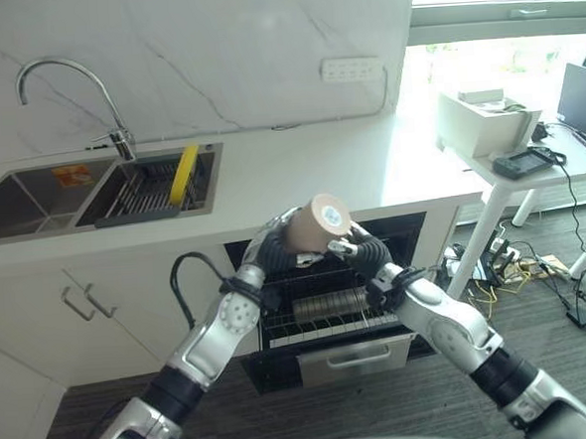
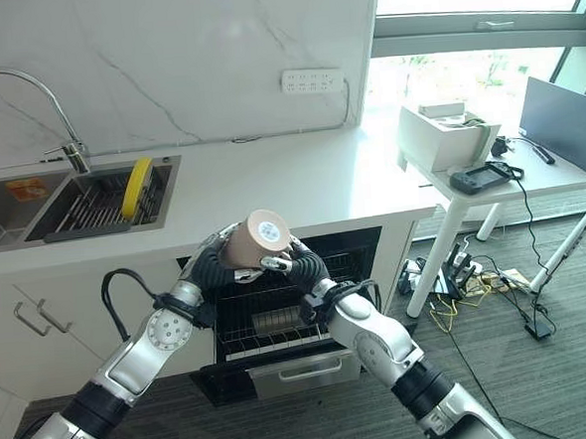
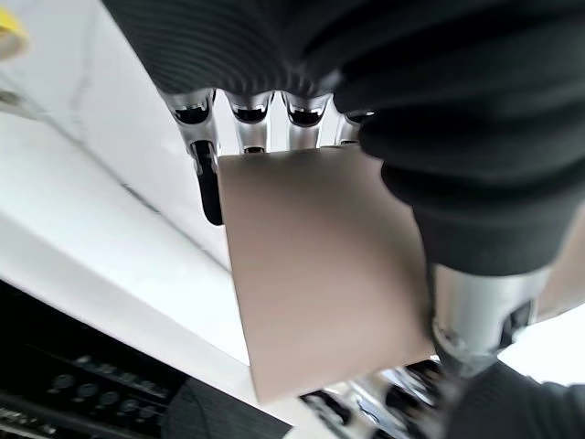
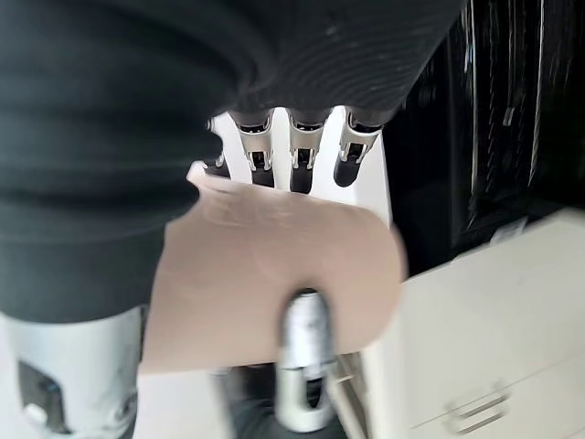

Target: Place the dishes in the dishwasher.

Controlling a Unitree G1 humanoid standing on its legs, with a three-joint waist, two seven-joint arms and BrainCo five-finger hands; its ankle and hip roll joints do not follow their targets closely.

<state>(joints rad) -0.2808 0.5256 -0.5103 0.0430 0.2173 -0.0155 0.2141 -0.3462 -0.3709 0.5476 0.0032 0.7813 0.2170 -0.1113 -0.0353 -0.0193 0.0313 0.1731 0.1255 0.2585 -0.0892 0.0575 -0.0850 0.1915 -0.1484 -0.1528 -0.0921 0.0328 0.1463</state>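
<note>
Between left hand (image 1: 272,243) and right hand (image 1: 363,250), only the left gripping: tan cup (image 1: 311,226).

One tan cup (image 1: 315,225) was in view, held above the open dishwasher (image 1: 328,307), with two robot hands on it: the left hand (image 1: 272,243) and the right hand (image 1: 360,250), fingers of the left curled against its sides, those of the right spread open. One wire rack (image 1: 324,317) showed inside the dishwasher. On the surface (image 1: 300,169) behind the dishwasher sat one double-basin sink (image 1: 92,190), one tap (image 1: 71,89) and one yellow plate (image 1: 183,174). To the dishwasher's right stood one white side table (image 1: 539,170) carrying one white box (image 1: 486,118).
</note>
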